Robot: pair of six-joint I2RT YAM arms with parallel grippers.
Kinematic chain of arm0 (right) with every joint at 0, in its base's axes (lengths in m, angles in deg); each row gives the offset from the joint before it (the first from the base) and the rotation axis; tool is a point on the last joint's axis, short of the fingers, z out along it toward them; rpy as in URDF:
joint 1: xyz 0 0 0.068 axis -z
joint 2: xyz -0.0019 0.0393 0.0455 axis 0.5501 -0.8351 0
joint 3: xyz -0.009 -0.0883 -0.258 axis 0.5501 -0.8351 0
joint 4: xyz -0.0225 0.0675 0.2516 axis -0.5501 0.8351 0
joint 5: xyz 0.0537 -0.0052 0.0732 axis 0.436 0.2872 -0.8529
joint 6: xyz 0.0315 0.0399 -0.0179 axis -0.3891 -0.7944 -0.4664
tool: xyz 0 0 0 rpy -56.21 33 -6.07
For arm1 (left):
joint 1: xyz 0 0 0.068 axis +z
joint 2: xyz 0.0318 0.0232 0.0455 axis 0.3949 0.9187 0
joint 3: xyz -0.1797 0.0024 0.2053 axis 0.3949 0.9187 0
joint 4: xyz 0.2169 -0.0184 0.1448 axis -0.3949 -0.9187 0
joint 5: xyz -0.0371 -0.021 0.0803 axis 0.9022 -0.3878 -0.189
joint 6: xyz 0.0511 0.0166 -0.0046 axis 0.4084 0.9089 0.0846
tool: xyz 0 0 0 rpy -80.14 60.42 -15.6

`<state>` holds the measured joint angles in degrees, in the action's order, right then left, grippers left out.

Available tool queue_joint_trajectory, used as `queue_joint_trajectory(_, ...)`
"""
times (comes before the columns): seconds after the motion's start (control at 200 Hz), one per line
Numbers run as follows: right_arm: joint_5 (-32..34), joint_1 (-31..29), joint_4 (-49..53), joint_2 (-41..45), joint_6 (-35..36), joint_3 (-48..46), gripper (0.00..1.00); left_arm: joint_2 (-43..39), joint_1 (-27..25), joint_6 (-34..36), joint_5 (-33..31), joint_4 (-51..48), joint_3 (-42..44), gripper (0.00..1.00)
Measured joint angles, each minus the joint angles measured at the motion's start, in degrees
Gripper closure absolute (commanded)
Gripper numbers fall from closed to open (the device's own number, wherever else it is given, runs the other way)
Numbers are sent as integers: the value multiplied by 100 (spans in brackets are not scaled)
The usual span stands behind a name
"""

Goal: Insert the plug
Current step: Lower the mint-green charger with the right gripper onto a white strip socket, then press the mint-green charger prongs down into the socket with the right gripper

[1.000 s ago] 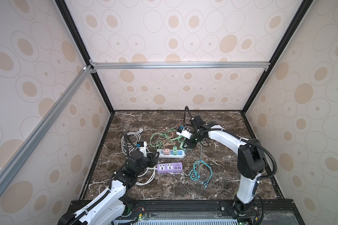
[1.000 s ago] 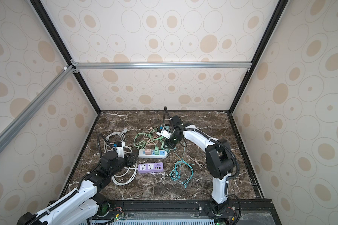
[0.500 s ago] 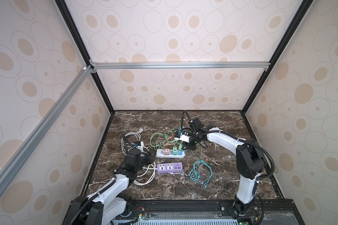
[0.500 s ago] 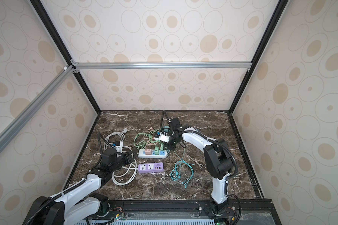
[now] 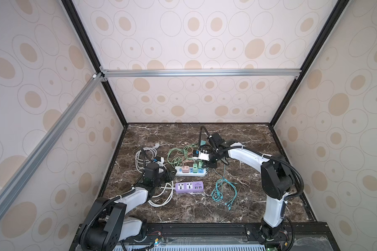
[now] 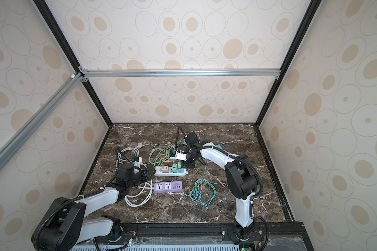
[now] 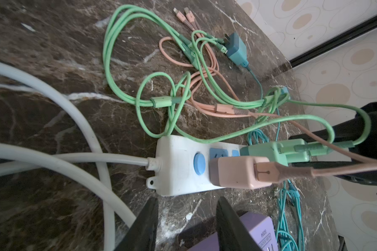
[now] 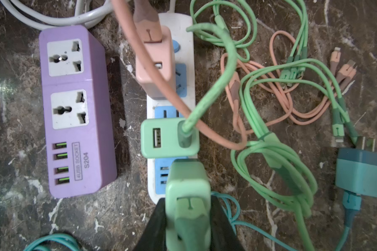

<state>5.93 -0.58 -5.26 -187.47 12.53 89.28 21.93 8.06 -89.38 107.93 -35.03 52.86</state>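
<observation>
Marble tabletop [image 5: 248, 208]: right gripper [image 8: 187, 203] clamps a green plug [image 8: 188, 187] over the white power strip [image 5: 191, 172]; left gripper [image 5: 170, 174], at its nine o'clock, gapes empty.

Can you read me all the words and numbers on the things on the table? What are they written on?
"4USB SOCKET": printed in a little box on the purple power strip, beside its four USB ports.
"S204": right next to that box, on the same strip.
White power strip: no words show on it.
In both top views any print is too small to read.
</observation>
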Motion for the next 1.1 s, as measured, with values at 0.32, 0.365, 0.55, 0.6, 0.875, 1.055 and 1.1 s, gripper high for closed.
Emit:
queue_joint_trajectory(0.32, 111, -87, -31, 2, 68, 0, 100, 472, 7, 120, 280, 210, -160, 63)
queue_joint_trajectory(0.365, 111, -90, -44, 2, 68, -4, 100, 503, 7, 136, 286, 232, -162, 64)
queue_joint_trajectory(0.55, 131, -101, -155, 90, 66, -144, 100, 715, 7, 146, 306, 356, -164, 67)
queue_joint_trajectory(0.6, 133, -109, -188, 129, 66, -208, 100, 782, 7, 146, 310, 382, -166, 67)
queue_joint_trajectory(0.875, 138, -125, -203, 354, 46, -479, 100, 1139, 11, 142, 393, 704, -173, 70)
queue_joint_trajectory(1.055, 133, -133, -199, 376, 20, -511, 100, 1300, 33, 140, 433, 811, -210, 71)
queue_joint_trajectory(1.1, 136, -142, -199, 378, 20, -514, 100, 1307, 33, 140, 431, 809, -214, 71)
